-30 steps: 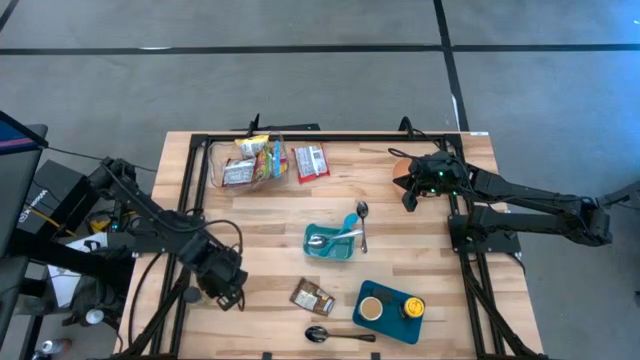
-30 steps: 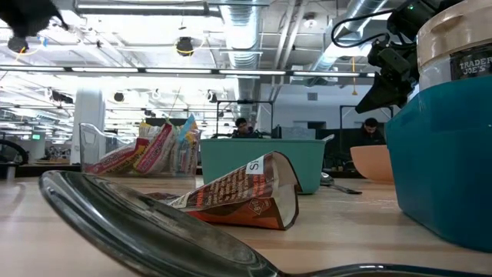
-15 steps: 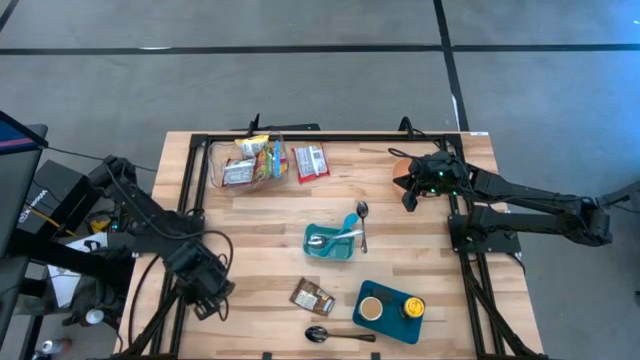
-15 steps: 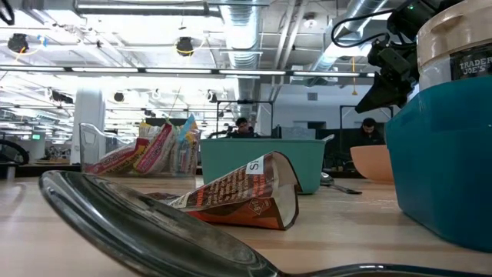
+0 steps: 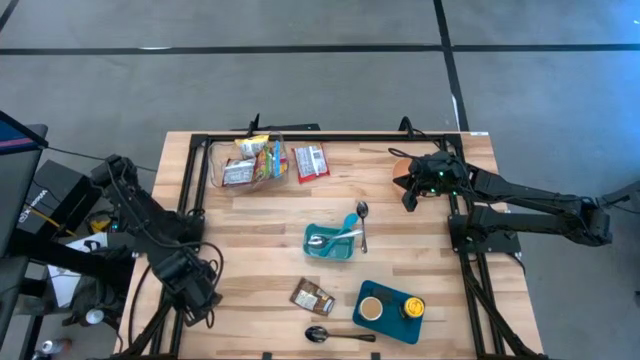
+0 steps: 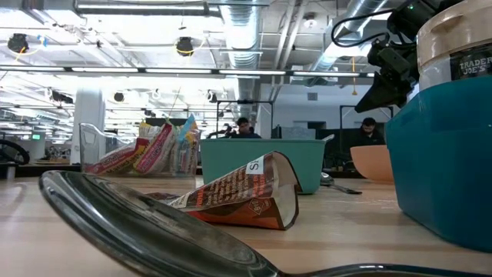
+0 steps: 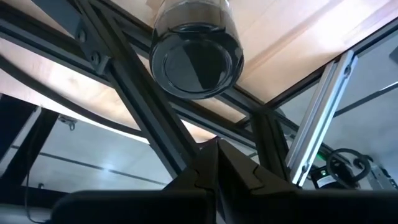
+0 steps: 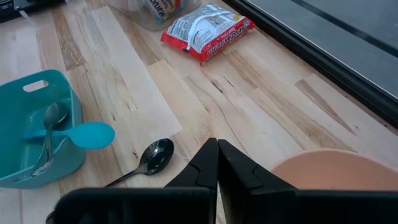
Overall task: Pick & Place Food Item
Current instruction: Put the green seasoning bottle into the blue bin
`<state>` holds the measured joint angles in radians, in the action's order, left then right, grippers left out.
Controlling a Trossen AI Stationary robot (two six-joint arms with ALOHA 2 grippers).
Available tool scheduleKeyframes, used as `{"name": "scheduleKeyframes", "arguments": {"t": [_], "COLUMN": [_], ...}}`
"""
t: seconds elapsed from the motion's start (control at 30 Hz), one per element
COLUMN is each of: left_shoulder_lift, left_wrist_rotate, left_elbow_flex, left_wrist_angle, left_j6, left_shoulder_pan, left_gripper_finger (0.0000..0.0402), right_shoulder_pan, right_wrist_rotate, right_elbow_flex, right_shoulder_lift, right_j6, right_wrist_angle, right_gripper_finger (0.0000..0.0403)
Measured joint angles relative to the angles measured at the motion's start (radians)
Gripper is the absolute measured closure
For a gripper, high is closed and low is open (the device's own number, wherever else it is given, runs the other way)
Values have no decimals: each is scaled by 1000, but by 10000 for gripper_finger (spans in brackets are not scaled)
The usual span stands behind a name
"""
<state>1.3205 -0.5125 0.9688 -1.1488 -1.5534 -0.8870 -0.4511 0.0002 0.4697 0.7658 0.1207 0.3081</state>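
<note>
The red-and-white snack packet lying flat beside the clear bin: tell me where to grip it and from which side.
Grip the red-and-white snack packet across its narrow width, near the middle, coming straight down from above. It lies flat on the wooden table, with its long sides exposed. The clear plastic bin sits close on one side, so keep that finger tight to the packet. The right gripper, shut, is the nearer.

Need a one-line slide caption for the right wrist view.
Right gripper, fingers shut, hovers over the table between a peach bowl, black spoon and red snack packet.
</note>
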Motion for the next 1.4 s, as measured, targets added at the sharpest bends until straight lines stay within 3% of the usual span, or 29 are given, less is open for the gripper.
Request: {"name": "scheduleKeyframes", "arguments": {"t": [0.3, 0.63, 1.4], "left_shoulder_lift": [0, 3, 4], "left_wrist_rotate": [10, 120, 123], "left_elbow_flex": [0, 0, -148], "left_wrist_angle": [-20, -65, 130], "left_j6": [0, 0, 9], "left_shoulder_pan": [-64, -100, -110], "left_gripper_finger": [401, 401, 401], "right_shoulder_pan": [0, 0, 0], "right_wrist_rotate": [0, 0, 0], "right_elbow_flex": [0, 0, 0], "right_shoulder_lift": [0, 0, 0], "right_j6": [-13, -16, -16], "right_wrist_angle": [-1, -1, 2], "right_gripper_finger": [403, 403, 403]}}
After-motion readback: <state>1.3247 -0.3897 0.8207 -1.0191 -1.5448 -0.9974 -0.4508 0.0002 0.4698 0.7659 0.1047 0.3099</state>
